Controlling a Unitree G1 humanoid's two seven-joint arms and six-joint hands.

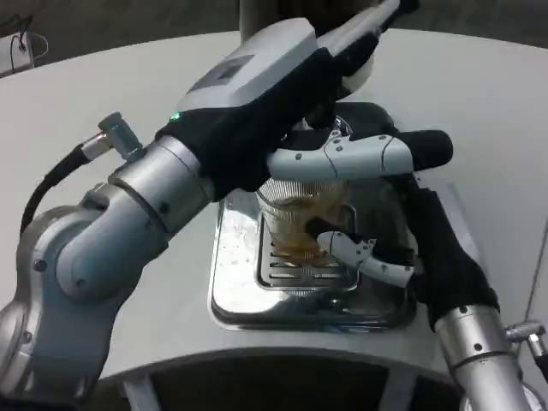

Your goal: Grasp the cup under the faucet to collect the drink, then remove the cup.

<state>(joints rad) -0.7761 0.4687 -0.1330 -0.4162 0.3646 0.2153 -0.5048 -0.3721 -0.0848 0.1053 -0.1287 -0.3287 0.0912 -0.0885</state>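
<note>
A clear ribbed cup (300, 218) with amber drink in its lower part stands on the grate of the steel drip tray (231, 282). My right hand (402, 248) is open just to the right of the cup, with its thumb near the cup's front. My left hand (291, 94) reaches over the cup toward the dispenser behind it. The faucet is hidden under the left hand, so I cannot tell what the left fingertips touch.
The round white table (103, 86) spreads out on all sides. A dark post of the dispenser (274, 13) rises at the back. My left forearm (128, 214) crosses the left half of the picture, above the tray's left edge.
</note>
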